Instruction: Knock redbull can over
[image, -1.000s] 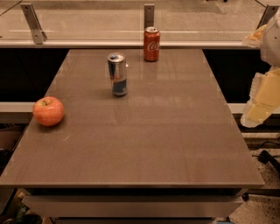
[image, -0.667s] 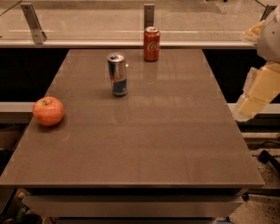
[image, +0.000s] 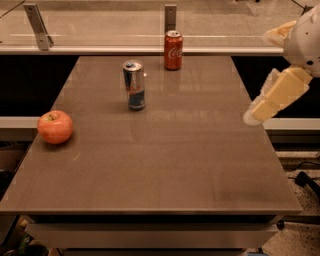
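The redbull can (image: 134, 85) stands upright on the brown table (image: 165, 160), toward the back left of centre. It is slim, silver and blue with a small red mark. My gripper (image: 257, 114) hangs at the table's right edge, cream-coloured, pointing down and left, well to the right of the can and apart from it.
A red Coca-Cola can (image: 173, 50) stands upright at the back edge, right of the redbull can. A red apple (image: 55, 127) sits near the left edge. A glass rail with metal posts (image: 170, 17) runs behind the table. A cable lies on the floor at right.
My gripper has moved left, from beyond the right edge to over the table's right edge. The cans and apple have not moved.
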